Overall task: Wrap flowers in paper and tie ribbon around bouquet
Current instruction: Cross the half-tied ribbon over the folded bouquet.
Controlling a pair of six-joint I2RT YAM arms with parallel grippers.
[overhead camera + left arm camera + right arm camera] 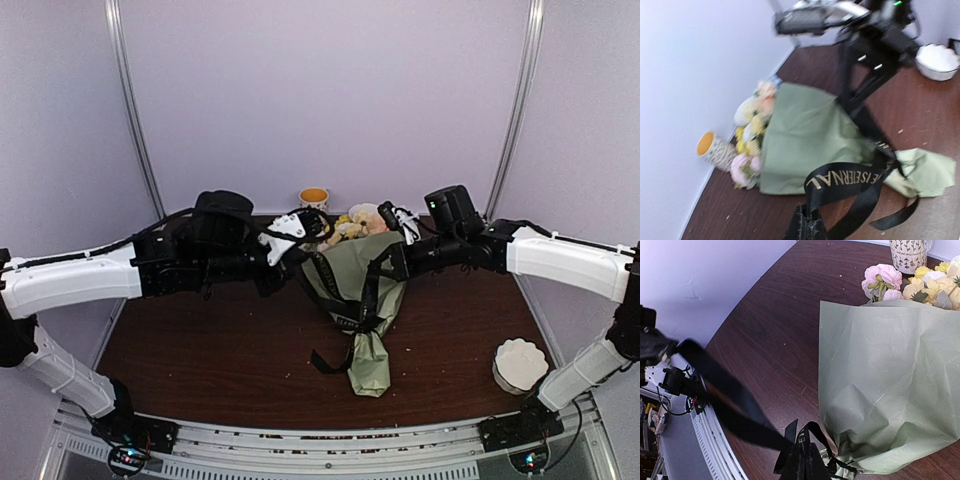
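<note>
Bouquet mid-table: paper (pixel 350 265) is rolled round the flowers (pixel 355 222), long axis far-to-near, blooms at the far end by the patterned cup (pixel 314 198), pinched stem end nearest the arm bases. The ribbon (pixel 352 318) bands the narrow waist.

Left gripper (pixel 806 227) is pressed together on one ribbon tail, right gripper (pixel 801 462) on the other. Both hang over the bloom end on opposite sides, the right one closer, with the waist on their near side.

Judgement: cinching needs an outward pull. Dark wood table (pixel 200 350) gives room on the left; a white scalloped stack (pixel 520 365) sits near right.
</note>
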